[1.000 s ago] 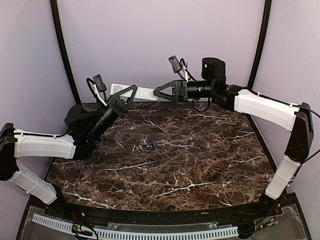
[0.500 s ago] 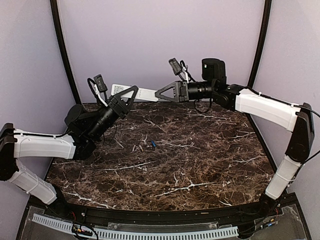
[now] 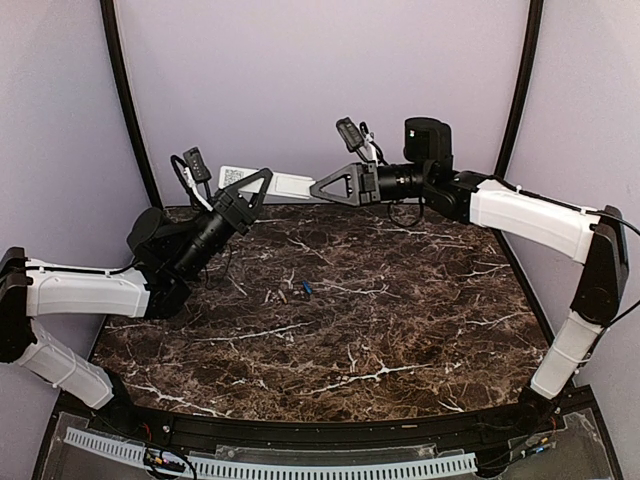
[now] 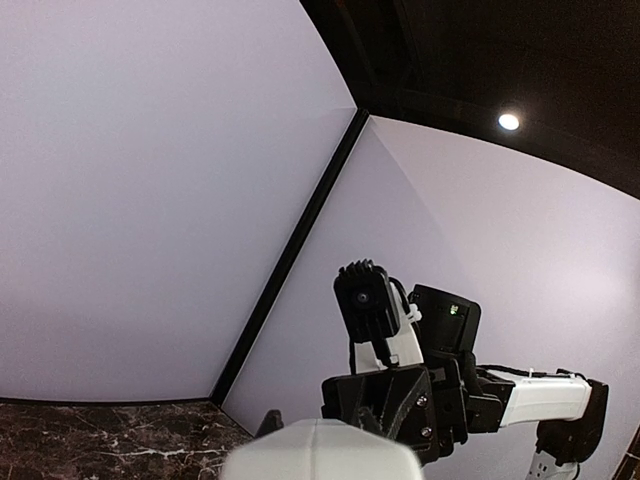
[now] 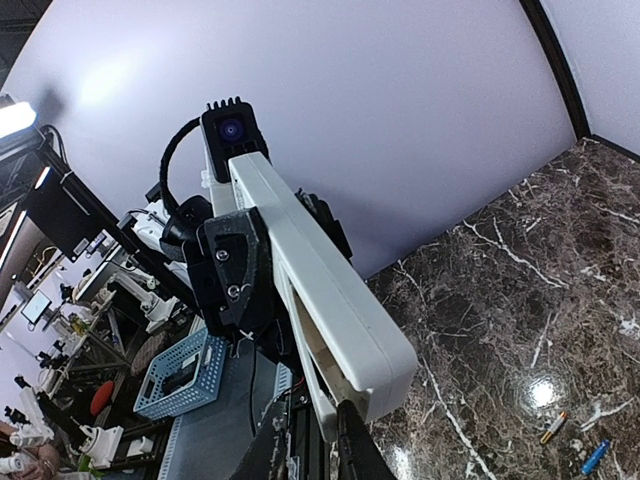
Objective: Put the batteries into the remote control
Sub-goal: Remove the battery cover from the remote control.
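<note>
The slim white rectangular remote control point(image 3: 285, 185) is off the bench, held level in the air above the far edge of the dark, white-veined marble bench point(image 3: 400, 330), left of that edge's middle, and spanned between the two arms. The left hand point(image 3: 263, 180) is clenched on the remote control's left end, where a small printed label shows. In the right wrist view the same black hand point(image 5: 235, 270) wraps the far end of the white body point(image 5: 310, 270). From the left wrist view only a blurred white end of the remote control point(image 4: 320, 455) shows at the bottom edge. The right hand point(image 3: 318, 187) has its fingers drawn in on the remote control's right end, and its own camera shows the thin edge of the handset caught between the two dark fingertips point(image 5: 350, 452). Down on the bench, well apart from the remote control and near the middle of the surface, lie a small blue cylindrical battery point(image 3: 307, 288) and, just to its left, a dull grey-tan cylindrical battery point(image 3: 283, 296). The right wrist view shows both lying loose, the blue battery point(image 5: 594, 457) and the grey-tan battery point(image 5: 553, 427) close together but apart.
</note>
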### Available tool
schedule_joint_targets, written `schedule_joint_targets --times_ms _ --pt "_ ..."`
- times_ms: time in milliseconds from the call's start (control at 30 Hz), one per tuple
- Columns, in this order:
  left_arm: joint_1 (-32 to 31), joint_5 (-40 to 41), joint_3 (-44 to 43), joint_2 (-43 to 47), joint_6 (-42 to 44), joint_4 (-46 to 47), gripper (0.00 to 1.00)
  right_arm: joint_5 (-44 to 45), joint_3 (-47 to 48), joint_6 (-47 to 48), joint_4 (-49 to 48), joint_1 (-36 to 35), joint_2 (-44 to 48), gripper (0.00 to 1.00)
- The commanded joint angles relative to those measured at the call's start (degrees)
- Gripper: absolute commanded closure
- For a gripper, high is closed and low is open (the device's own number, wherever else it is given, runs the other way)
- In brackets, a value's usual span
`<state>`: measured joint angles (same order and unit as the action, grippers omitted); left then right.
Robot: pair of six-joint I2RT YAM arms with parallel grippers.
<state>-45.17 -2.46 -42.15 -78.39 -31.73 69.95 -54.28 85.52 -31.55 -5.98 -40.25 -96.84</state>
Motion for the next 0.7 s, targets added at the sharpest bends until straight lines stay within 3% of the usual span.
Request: schedule_joint_targets --times_ms 0,200,467,667 --pt "0.1 0.0 0.0 1.0 0.6 1.1 1.00 -1.5 -0.4 -1.1 -3.7 -0.5 0.0 0.84" --pt "0.1 -0.1 0.2 1.1 0.6 0.9 1.00 -1.5 0.3 -2.1 -4.6 -0.5 -0.8 0.87" --pt "0.1 0.3 0.5 1.0 0.6 1.1 1.00 -2.6 0.8 -3.1 -5.5 -0.6 -1.8 1.00" --pt "0.4 1.0 1.2 1.1 0.4 1.9 1.00 -3.9 1.2 -2.4 -4.7 -0.6 -1.6 1.00"
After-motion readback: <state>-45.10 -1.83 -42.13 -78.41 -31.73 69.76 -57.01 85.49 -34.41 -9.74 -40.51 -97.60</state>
